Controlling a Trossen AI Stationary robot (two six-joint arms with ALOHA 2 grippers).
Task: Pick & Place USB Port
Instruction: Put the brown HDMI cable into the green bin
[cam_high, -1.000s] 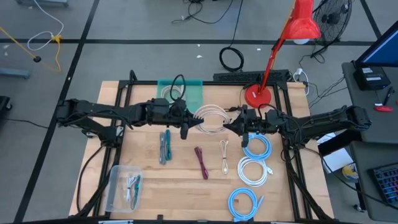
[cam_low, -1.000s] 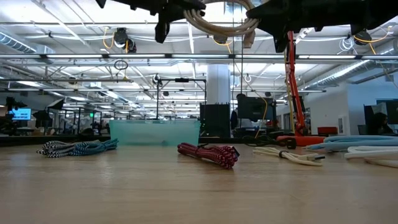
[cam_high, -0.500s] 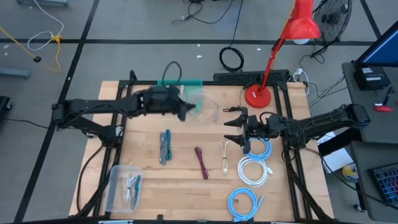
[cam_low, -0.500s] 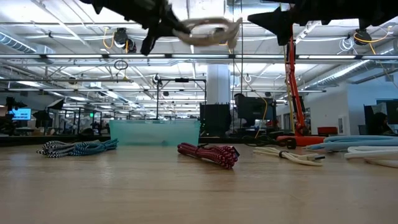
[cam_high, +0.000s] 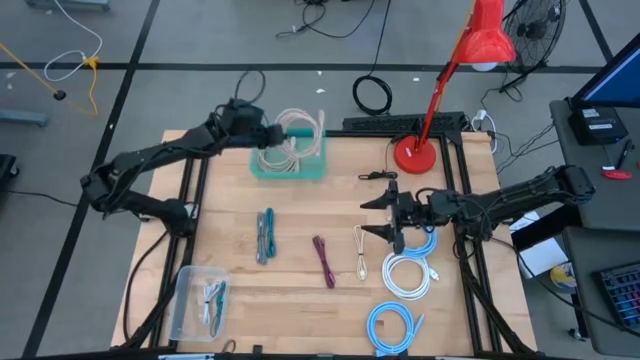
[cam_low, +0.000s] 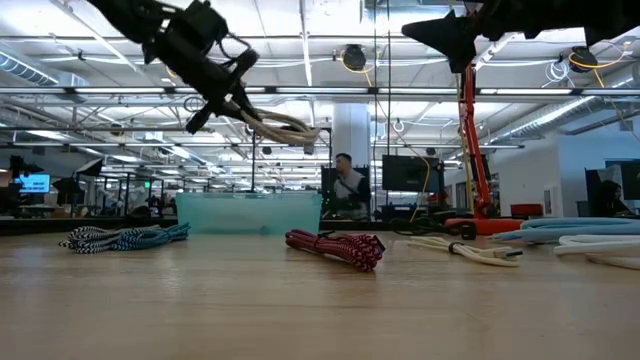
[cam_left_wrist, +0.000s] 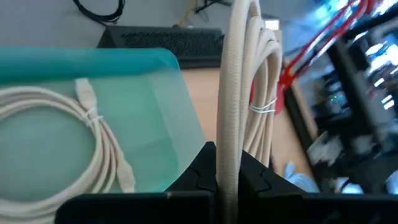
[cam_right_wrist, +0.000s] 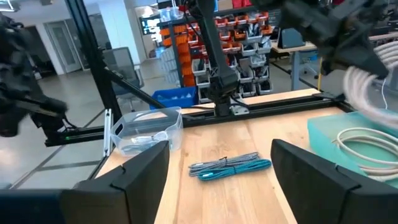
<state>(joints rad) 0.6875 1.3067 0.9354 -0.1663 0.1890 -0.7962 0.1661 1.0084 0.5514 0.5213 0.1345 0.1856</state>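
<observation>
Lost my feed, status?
Left gripper shut on beige cable, over teal bin. Right gripper open, mid-table. Nothing blocking.

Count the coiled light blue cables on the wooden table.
2, both on the table's right side in the high view: one under the right gripper, one near the table's front edge.

My overhead camera looks straight down on the whole pale wooden table (cam_high: 300, 290), my low one sits at tabletop height facing 12 o'clock, both wrist cameras ride close, and all four share the translucent teal plastic bin (cam_high: 315, 165) (cam_low: 250, 212) (cam_left_wrist: 155, 112) (cam_right_wrist: 329, 134).
</observation>
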